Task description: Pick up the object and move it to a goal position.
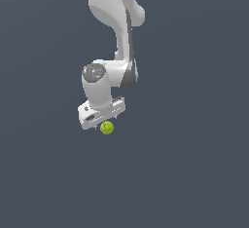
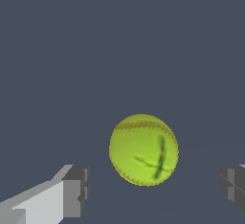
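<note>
- The white arm (image 1: 109, 37) is reaching down over the plain grey surface (image 1: 194, 173), with no edge or corner showing to place things by.
- The gripper (image 2: 153, 189) is standing wide open, holding nothing; its fingers (image 2: 76, 189) are flanking the ball with gaps on both sides.
- The ball (image 2: 143, 150) is sitting just under the gripper; lowering further, then closing evenly across its middle, seems wise.
- Nothing else is showing nearby to obstruct the grasp.

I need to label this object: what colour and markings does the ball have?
Yellow-green ball with a thin stitched seam and dark smudged lines, clearest in the wrist view.
</note>
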Controlling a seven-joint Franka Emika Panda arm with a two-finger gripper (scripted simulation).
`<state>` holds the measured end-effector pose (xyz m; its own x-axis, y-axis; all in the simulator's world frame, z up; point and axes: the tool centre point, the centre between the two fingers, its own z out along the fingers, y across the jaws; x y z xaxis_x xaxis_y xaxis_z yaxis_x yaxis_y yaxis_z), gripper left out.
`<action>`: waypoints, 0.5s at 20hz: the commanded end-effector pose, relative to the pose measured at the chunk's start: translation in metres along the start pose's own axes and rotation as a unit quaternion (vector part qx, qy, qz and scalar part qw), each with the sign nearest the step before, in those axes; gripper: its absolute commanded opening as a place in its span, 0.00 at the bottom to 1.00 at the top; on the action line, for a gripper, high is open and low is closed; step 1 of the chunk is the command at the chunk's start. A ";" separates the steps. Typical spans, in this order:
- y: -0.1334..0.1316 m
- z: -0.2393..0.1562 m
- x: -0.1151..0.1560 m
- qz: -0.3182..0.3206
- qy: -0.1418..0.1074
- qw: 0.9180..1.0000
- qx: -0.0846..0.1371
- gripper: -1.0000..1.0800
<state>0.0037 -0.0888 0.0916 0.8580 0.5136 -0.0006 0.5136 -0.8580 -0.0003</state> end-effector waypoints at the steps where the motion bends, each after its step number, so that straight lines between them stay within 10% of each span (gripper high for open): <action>1: 0.000 0.001 0.000 0.000 0.000 1.000 0.000 0.96; 10: -0.001 0.040 -0.001 -0.002 0.000 1.000 0.000 0.96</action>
<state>0.0028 -0.0886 0.0594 0.8564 0.5164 -0.0002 0.5164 -0.8564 -0.0002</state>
